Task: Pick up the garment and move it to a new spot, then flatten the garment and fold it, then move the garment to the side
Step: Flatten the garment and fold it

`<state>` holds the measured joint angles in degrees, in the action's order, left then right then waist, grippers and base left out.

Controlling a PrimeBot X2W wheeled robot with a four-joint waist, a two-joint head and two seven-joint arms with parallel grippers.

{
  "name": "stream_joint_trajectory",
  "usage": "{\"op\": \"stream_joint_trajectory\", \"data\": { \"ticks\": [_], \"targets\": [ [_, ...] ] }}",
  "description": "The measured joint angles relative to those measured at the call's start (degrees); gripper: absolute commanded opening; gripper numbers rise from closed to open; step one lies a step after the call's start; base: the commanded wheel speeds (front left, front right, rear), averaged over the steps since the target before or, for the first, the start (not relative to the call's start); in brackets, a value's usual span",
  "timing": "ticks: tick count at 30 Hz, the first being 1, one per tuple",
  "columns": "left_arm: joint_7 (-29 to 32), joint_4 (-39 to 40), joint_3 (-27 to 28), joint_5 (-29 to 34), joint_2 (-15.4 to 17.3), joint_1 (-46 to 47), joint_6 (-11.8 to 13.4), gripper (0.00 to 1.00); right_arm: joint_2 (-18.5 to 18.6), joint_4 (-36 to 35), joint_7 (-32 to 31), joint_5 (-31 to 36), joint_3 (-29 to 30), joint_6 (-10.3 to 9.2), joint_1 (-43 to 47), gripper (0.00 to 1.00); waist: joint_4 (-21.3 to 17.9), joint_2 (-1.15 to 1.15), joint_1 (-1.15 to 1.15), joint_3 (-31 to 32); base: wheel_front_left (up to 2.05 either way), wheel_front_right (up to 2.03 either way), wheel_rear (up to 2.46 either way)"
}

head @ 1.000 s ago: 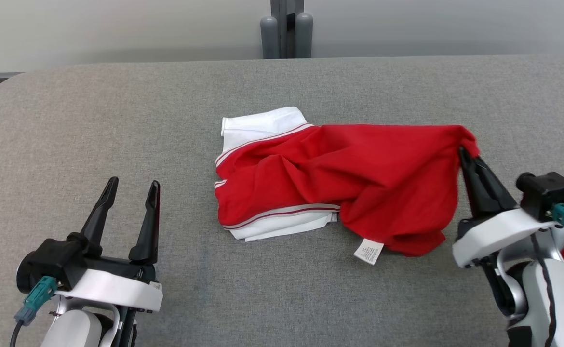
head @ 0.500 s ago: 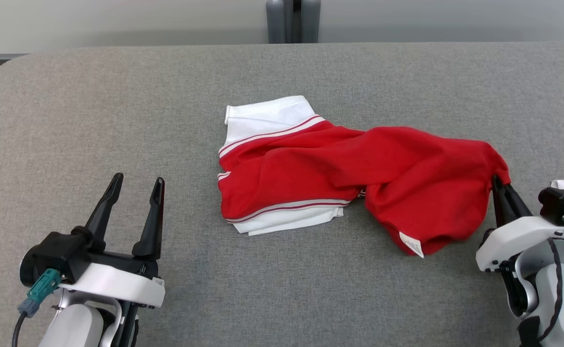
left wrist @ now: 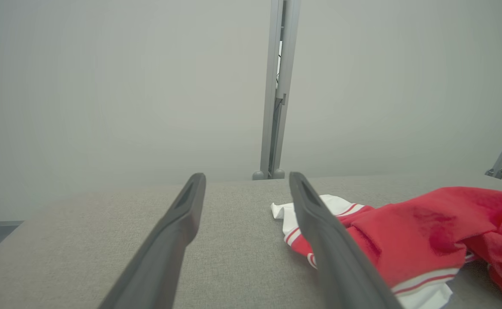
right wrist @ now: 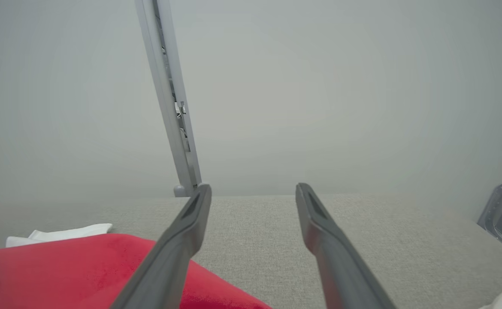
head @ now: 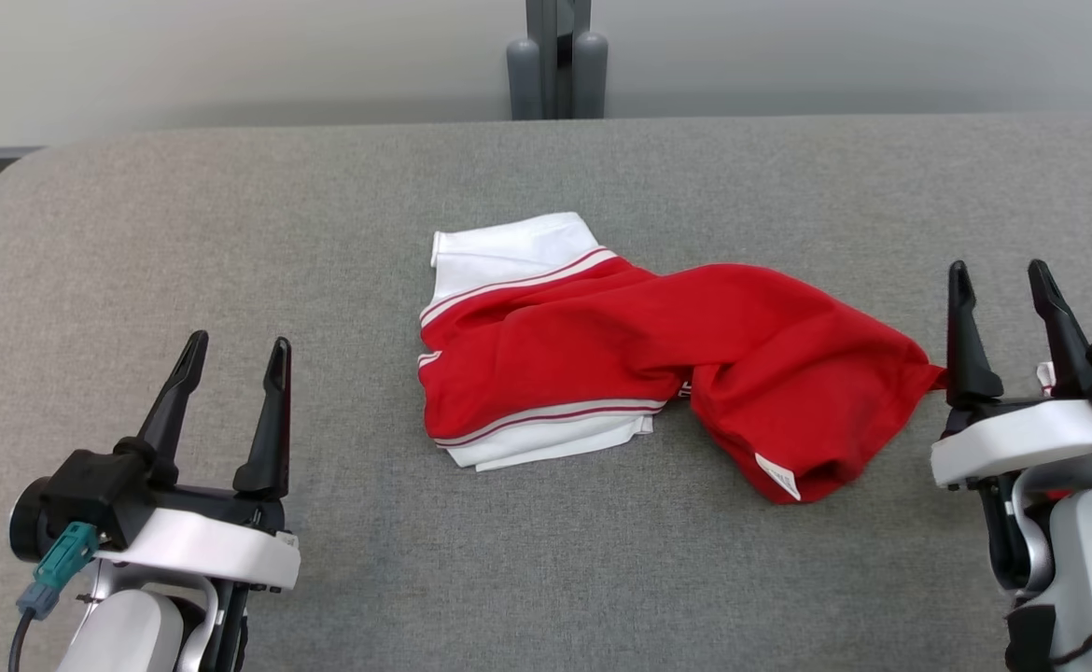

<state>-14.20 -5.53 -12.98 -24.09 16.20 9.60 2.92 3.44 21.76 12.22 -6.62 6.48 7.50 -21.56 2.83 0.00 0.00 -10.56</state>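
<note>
A red garment (head: 658, 359) with white, red-striped edges lies crumpled in the middle of the grey table (head: 322, 205), a white label near its lower right hem. In the left wrist view the garment (left wrist: 422, 240) lies right of the fingers. My right gripper (head: 999, 275) stands open just right of the garment's right corner, nothing between its fingers; the garment (right wrist: 75, 270) shows at the lower left of the right wrist view. My left gripper (head: 233, 350) is open over bare table at the lower left, well apart from the cloth.
A grey post (head: 555, 61) stands behind the table's far edge. A bit of white and red cloth (head: 1043, 375) peeks out behind my right gripper. The table's rounded left corner (head: 5, 187) is at the far left.
My right gripper has let go of the garment's right corner and opened. The corner has dropped onto the table. The left gripper has stayed open in place.
</note>
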Motion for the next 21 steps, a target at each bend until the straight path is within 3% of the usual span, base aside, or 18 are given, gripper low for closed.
{"op": "stream_joint_trajectory", "data": {
  "ticks": [10, 21],
  "targets": [
    [1.26, 2.48, 1.07, 0.08, 1.21, -2.89, 2.3, 1.0, -0.62, -17.52, -4.87, -0.78, -8.11, 0.0, 10.68, 1.0, -0.76, 0.0, 0.0, 3.8, 0.0, 0.0, 0.0],
    [3.93, 6.24, 1.79, -0.56, 2.41, -6.64, 4.48, 1.0, -0.66, -24.51, -8.23, -5.15, -10.39, 0.0, 21.34, 1.0, -1.1, 0.0, 0.0, 5.69, 0.0, 0.0, 0.0]
  ]
}}
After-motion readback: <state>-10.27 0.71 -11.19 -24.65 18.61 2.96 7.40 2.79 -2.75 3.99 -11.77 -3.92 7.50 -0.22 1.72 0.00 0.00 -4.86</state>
